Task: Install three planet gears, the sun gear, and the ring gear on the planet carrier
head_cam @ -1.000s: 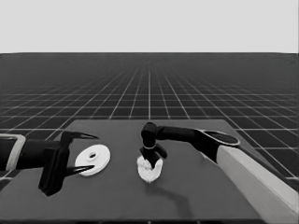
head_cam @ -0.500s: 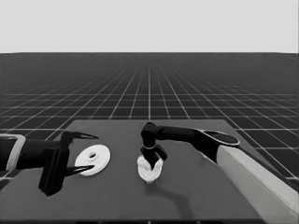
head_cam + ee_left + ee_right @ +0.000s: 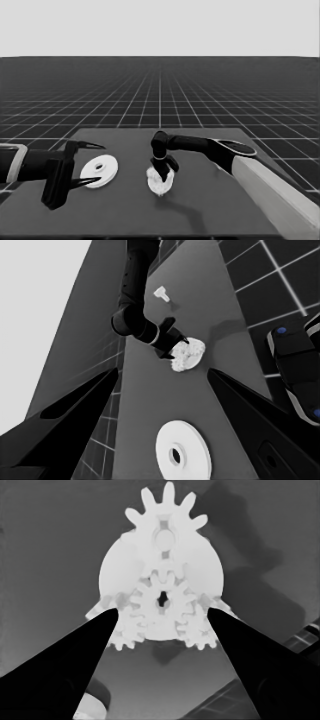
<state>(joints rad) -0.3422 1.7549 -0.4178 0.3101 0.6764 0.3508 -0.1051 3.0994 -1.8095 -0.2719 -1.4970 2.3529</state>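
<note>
The smaller white round part with the wide central hole [image 3: 161,570] lies near the middle of the dark desk [image 3: 210,200], carrying four small white toothed gears: the centre gear [image 3: 162,600] sits over its hole, with three more around it [image 3: 167,507] [image 3: 125,627] [image 3: 200,630]. The right gripper [image 3: 163,172] hangs directly above this stack, its fingers [image 3: 75,665] spread apart on either side of the gears and clamped on nothing; against the earlier head views neither it nor the stack has shifted. The larger white flat round part with a small hole [image 3: 99,171] lies to the left, just beside the waiting left gripper [image 3: 85,165], whose fingers also stand apart, unchanged. A thin white piece [image 3: 161,293] rests farther off on the desk.
</note>
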